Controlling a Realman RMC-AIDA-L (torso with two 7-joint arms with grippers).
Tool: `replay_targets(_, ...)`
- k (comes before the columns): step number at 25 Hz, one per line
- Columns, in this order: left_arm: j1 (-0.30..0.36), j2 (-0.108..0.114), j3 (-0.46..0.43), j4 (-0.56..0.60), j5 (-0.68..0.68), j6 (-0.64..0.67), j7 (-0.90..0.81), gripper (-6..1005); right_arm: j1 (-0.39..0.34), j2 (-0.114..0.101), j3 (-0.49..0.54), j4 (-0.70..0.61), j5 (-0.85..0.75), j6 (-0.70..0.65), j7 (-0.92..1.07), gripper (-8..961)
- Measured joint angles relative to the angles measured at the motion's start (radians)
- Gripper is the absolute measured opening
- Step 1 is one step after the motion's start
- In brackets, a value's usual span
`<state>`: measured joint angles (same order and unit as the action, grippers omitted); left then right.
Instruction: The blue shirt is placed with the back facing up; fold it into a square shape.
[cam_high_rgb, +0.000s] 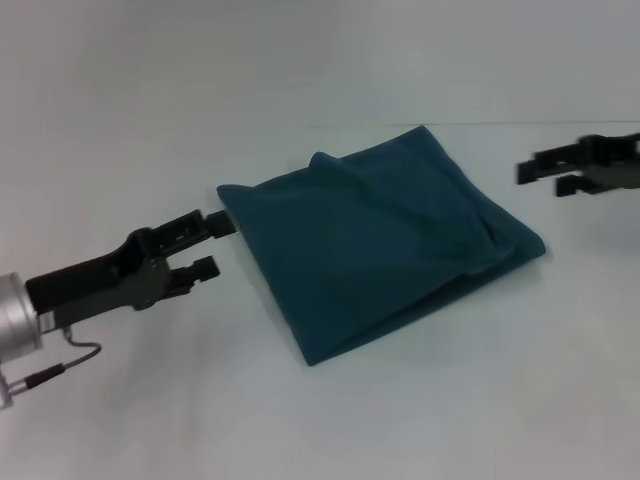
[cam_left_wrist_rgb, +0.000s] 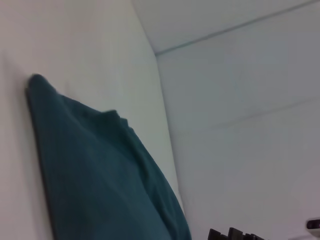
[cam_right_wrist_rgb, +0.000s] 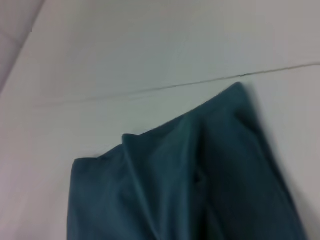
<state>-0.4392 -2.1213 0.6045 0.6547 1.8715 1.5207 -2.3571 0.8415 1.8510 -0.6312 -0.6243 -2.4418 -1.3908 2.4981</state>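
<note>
I'm looking at one cloth only: the dark teal-blue cotton shirt (cam_high_rgb: 385, 240), lying folded into a rough four-cornered, diamond-like pad at the centre of the white table (cam_high_rgb: 320, 420). Its corners are pointing approx to 12, 3, 7 and 9 o'clock in the head view. A raised crease is running across the top layer from near 11 o'clock down twd the 3 o'clock corner, and a stacked edge of layers is showing along the lower right side. No lettering is showing on the side facing up.

Two grippers are in view. The left gripper (cam_high_rgb: 212, 245), a black two-finger unit on a silver wrist, is sitting at 9 o'clock of the shirt, fingertips just beside the 9 o'clock corner; I can't tell if the upper tip is touching the cloth. Its jaws are standing apart, w/ nothing between them. The right gripper (cam_high_rgb: 542, 177) is hanging at approx 2 o'clock of the shirt, clear of the cloth, jaws apart and holding nothing.

The left wrist cam is showing the shirt (cam_left_wrist_rgb: 95, 175) flat on the table w/ one humped fold. The right wrist cam is showing the shirt (cam_right_wrist_rgb: 190, 185) w/ two ridges running over the top layer.
</note>
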Motion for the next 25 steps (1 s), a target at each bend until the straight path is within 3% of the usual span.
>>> replay_targets(6, 0.013, -0.005, -0.010, 0.009, -0.004, 0.003, 0.001, 947, 0.075, 0.046, -0.127, 0.049, -0.015, 0.133, 0.068, 724)
replay_targets(14, -0.009, -0.011, -0.011, 0.010, -0.007, -0.010, 0.008, 947, 0.112, 0.092, -0.154, 0.125, -0.005, 0.284, 0.063, 721)
replay_targets(25, -0.018, -0.020, -0.012, 0.007, -0.009, -0.038, 0.015, 947, 0.151, 0.124, -0.232, 0.213, -0.009, 0.424, 0.061, 718)
